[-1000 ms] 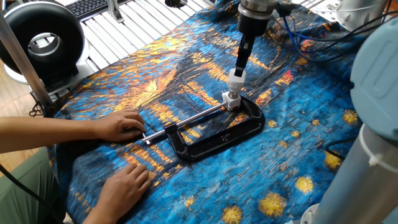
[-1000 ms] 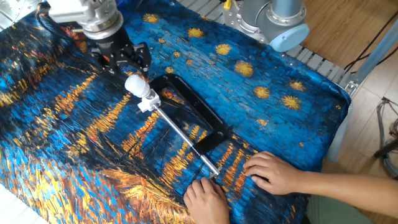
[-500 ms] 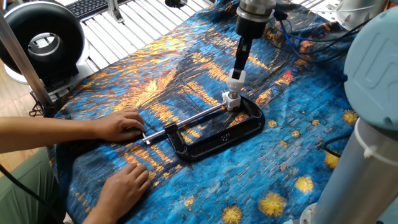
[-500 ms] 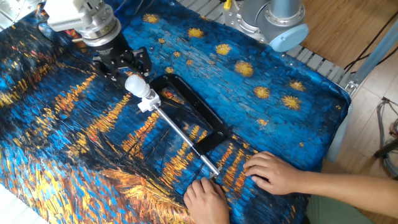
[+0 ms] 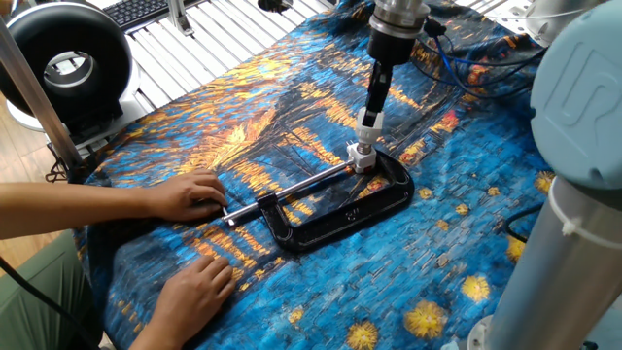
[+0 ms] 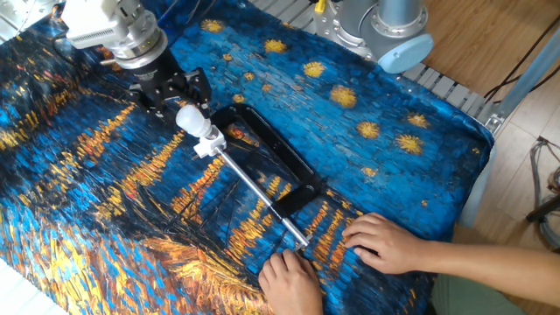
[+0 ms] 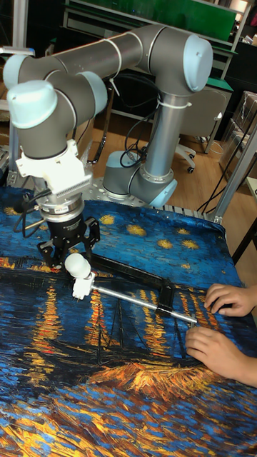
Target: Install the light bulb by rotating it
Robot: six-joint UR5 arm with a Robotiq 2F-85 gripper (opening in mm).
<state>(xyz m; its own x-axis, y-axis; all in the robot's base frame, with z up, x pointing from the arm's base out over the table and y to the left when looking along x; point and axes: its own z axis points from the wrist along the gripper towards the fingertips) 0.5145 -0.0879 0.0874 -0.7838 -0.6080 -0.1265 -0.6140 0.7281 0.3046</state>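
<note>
- The gripper (image 6: 179,94) stands over the light bulb (image 6: 190,117), pointing down at it. In the one fixed view its fingers (image 5: 374,92) run down to the top of the bulb. Whether they clamp it or are slack around it I cannot tell, since the tips are too small and partly hidden.
- The bulb sits upright in a small white socket (image 6: 206,144), neck down. This looks like the screwing-in stage, with some bare thread still showing above the socket.
- The socket is pinched in the mouth of a black clamp (image 6: 278,159) lying flat on the blue and orange cloth (image 6: 367,96), probably so it cannot turn with the bulb.
- A person's hands rest on the cloth near the clamp's screw-rod end, one hand (image 6: 385,242) beside the rod and the other hand (image 6: 291,280) just below it, likely to steady the clamp against the twisting.
- Count: one bulb, one socket, one clamp, one gripper, two hands.
</note>
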